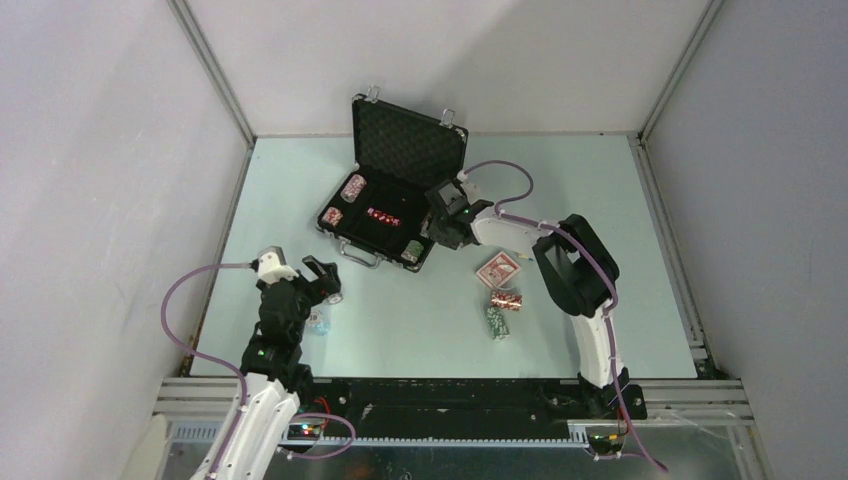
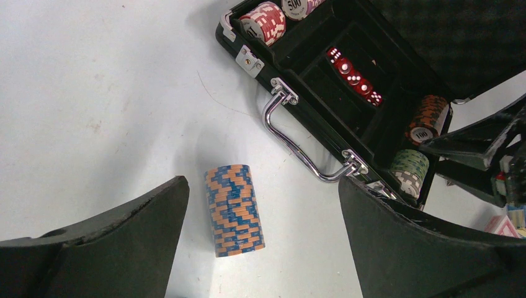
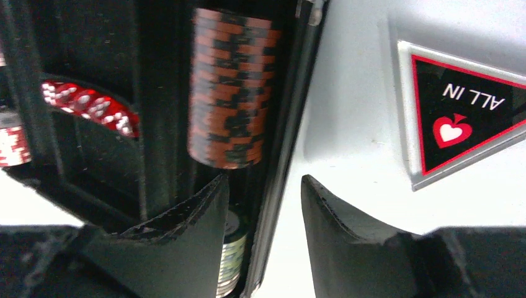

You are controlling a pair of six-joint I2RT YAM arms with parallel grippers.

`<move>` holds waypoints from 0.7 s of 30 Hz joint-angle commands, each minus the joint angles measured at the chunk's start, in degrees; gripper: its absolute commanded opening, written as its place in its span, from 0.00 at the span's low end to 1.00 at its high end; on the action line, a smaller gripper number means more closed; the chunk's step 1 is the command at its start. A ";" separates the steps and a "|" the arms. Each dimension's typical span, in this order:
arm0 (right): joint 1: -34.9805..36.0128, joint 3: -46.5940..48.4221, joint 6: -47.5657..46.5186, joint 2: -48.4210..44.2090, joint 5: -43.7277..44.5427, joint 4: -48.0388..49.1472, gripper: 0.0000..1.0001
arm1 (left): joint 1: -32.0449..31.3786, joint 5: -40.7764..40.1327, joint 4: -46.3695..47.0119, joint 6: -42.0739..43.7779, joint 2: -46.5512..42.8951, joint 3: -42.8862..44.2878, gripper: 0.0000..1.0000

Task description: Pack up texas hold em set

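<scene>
Your left claw [image 2: 263, 186] is hovering released over the blue-orange chip stack [image 2: 236, 210] at the briefcase's [image 1: 405, 145] seven o'clock, while your right claw [image 3: 265, 183], half open and closing, is straddling its three o'clock wall.

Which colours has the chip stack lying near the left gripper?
Blue and orange chip stack; the left wrist view shows it best.

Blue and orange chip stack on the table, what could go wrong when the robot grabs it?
1. The blue and orange chip stack lies on its side between the open left fingers. A squeeze might roll it away or break it into loose chips.
2. The right fingers straddle the briefcase wall beside the orange and black stack. Moving sideways could shove the briefcase.
</scene>
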 commanded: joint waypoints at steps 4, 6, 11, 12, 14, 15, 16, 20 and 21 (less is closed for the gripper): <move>-1.31 -1.20 2.36 1.77 -1.53 2.14 0.47 | -0.08 0.38 1.95 1.13 0.34 0.60 0.98; -1.93 -1.75 2.03 1.71 -2.51 2.45 0.43 | -0.08 0.40 1.96 1.11 0.43 0.67 0.98; -4.69 -5.79 -0.56 -0.29 -5.16 5.06 0.18 | -0.08 0.31 1.92 1.11 0.54 0.72 0.98; -5.15 -6.31 -0.96 -1.15 -5.42 5.55 0.14 | -0.08 0.29 1.92 1.11 0.50 0.74 0.98; -6.55 -7.40 -2.63 -2.27 -6.07 5.55 0.09 | -0.08 0.35 2.03 1.11 0.60 0.70 0.98; -7.48 -7.97 -3.68 -3.03 -6.31 5.42 0.08 | -0.08 0.36 2.09 1.15 0.66 0.72 0.98; -7.95 -8.24 -4.24 -3.36 -6.40 5.07 0.08 | -0.08 0.36 2.14 1.13 0.77 0.72 0.98; -10.94 -10.28 -7.03 -5.77 -6.18 4.85 0.07 | -0.08 0.30 2.22 1.12 1.22 0.82 0.98; -11.34 -10.97 -7.94 -6.41 -6.52 4.95 0.07 | -0.08 0.17 2.32 1.11 1.36 0.82 0.98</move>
